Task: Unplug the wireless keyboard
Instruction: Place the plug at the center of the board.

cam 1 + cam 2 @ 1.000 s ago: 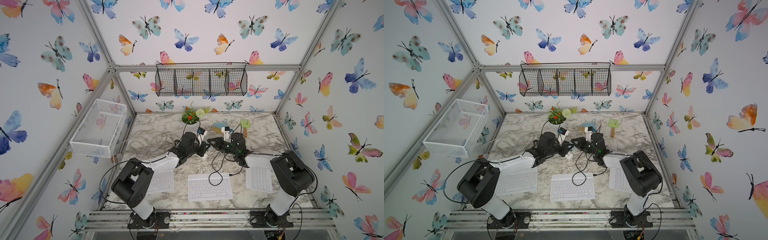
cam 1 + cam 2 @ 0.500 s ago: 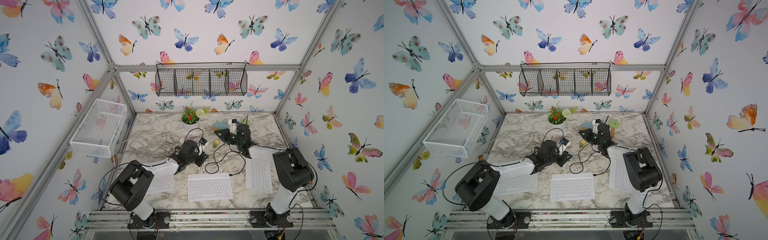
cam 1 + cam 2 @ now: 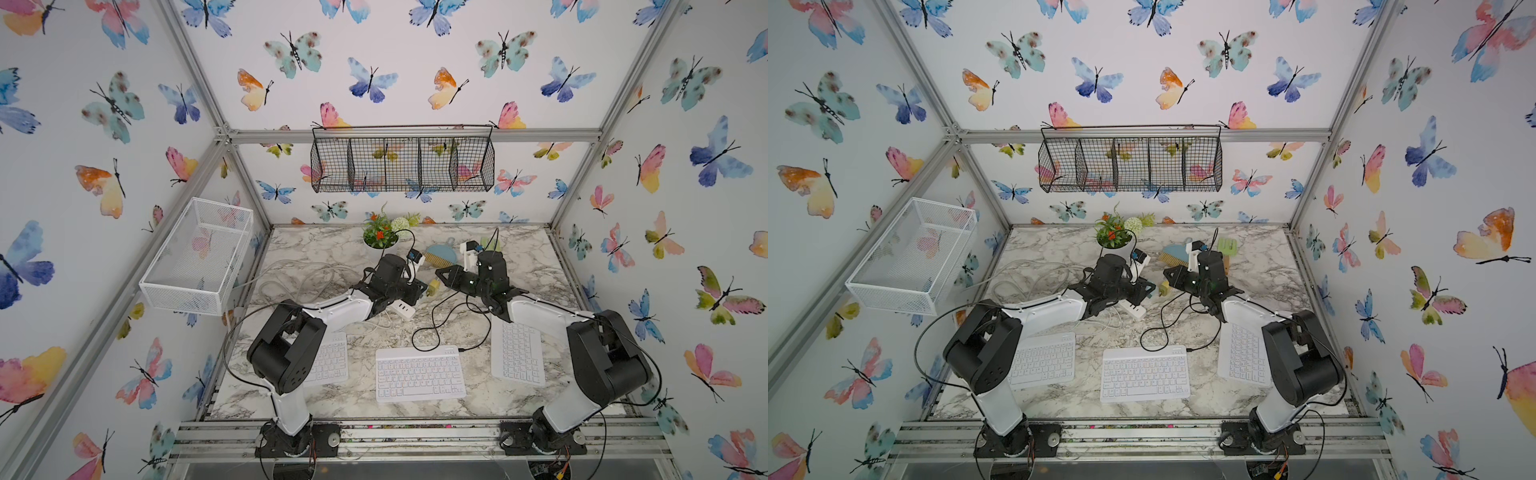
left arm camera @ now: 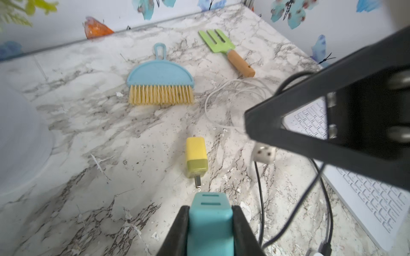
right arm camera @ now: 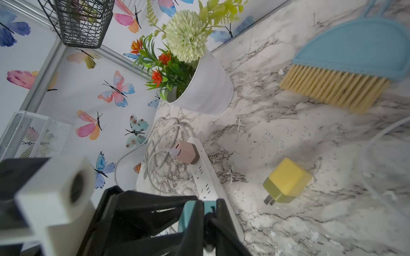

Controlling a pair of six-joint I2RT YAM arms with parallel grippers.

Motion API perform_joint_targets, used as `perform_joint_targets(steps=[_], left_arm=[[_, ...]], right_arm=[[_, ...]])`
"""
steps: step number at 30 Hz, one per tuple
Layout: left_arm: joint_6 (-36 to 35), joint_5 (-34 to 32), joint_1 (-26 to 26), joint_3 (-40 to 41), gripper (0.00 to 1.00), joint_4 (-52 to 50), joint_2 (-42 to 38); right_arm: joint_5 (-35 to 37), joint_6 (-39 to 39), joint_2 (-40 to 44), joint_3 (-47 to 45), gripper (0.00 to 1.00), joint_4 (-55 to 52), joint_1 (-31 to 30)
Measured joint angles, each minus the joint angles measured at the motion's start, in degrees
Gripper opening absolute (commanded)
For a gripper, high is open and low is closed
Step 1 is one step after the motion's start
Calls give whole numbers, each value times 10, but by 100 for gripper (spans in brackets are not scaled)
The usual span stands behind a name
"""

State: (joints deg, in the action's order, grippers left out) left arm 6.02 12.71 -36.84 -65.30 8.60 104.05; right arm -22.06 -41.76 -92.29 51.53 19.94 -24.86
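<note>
The wireless keyboard [image 3: 419,374] [image 3: 1144,374] lies white at the table's front middle. A black cable [image 3: 432,324] loops from its back right corner toward the grippers. My left gripper [image 3: 417,291] [image 4: 210,207] is shut on a teal adapter [image 4: 209,223], whose end face shows two empty slots. My right gripper [image 3: 441,274] [image 5: 209,202] hovers just beyond and above it, shut on the black cable [image 5: 208,218]. In the left wrist view its black fingers [image 4: 310,124] hang over the table with the cable dangling below.
Two more white keyboards [image 3: 328,361] [image 3: 517,353] flank the middle one. A white power strip [image 5: 206,177] carries a pink adapter [image 5: 186,153]. A yellow adapter [image 4: 196,157] lies loose. Flower pot [image 3: 380,241], blue brush [image 4: 159,77] and green fork [image 4: 218,42] stand behind.
The two grippers, close together a second ago, have drawn apart. My right gripper has pulled toward the back right with the black cable. My left arm dipped forward and came back.
</note>
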Motion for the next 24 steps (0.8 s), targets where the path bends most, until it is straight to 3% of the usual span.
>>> perform_joint_targets(steps=[14, 24], left_arm=[[114, 7, 63, -118, 0, -21, 131], [157, 21, 65, -195, 0, -29, 212]], right_arm=[[15, 82, -14, -48, 5, -62, 0], [10, 95, -78, -48, 8, -63, 0]])
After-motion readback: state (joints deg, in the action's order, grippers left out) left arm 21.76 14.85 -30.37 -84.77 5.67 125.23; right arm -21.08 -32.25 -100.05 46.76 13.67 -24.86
